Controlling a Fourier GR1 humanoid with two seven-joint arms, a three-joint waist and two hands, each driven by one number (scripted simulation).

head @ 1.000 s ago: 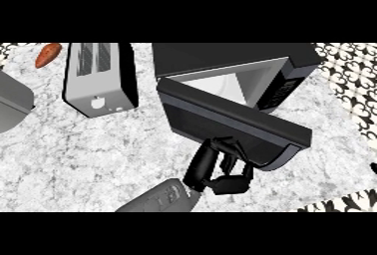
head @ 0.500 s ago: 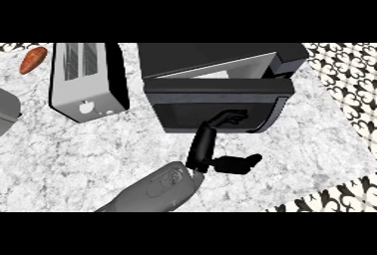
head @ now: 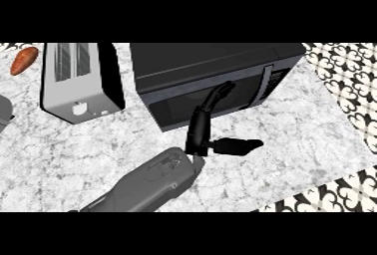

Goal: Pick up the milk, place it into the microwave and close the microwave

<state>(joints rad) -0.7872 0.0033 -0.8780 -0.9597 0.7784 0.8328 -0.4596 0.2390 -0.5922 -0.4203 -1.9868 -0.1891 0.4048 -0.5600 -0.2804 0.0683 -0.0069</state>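
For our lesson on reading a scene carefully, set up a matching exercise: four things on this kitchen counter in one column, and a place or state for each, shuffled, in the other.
Things:
1. sweet potato
2. toaster
3. microwave
4. hand

Places or states:
A. door closed
B. fingers straight, touching the microwave door
C. far left corner of the view
D. between the sweet potato and the microwave

Pairs: 1-C, 2-D, 3-A, 4-B

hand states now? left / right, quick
Right hand: not in view.
Left hand: open, holding nothing; straight fingers reach up against the closed door of the black box-shaped microwave, thumb out to the side.
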